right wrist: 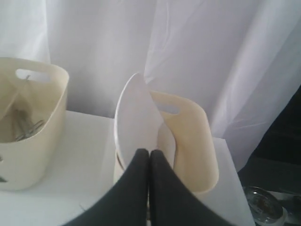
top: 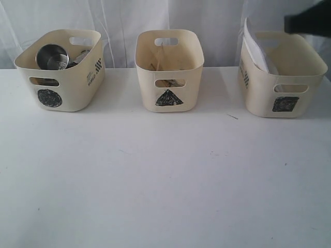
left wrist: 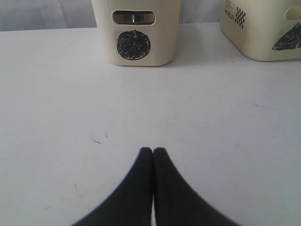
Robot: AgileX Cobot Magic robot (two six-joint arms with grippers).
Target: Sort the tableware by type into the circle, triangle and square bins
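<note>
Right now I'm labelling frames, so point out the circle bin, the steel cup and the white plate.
circle bin (top: 72, 89): exterior view, front wall.
steel cup (top: 51, 58): exterior view, inside its open mouth.
white plate (right wrist: 136, 120): right wrist view, its broad face.

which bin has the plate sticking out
The square-marked bin, rightmost in the exterior view: only it has the white plate standing above its rim.

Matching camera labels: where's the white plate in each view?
Exterior: the white plate stands on edge in the square bin, far right.
Left wrist: not in it.
Right wrist: white plate at frame centre, upright in its tub, beyond the shut right tool.
Shared landmark: the triangle bin, middle in exterior, at the frame edge in both wrist views.
</note>
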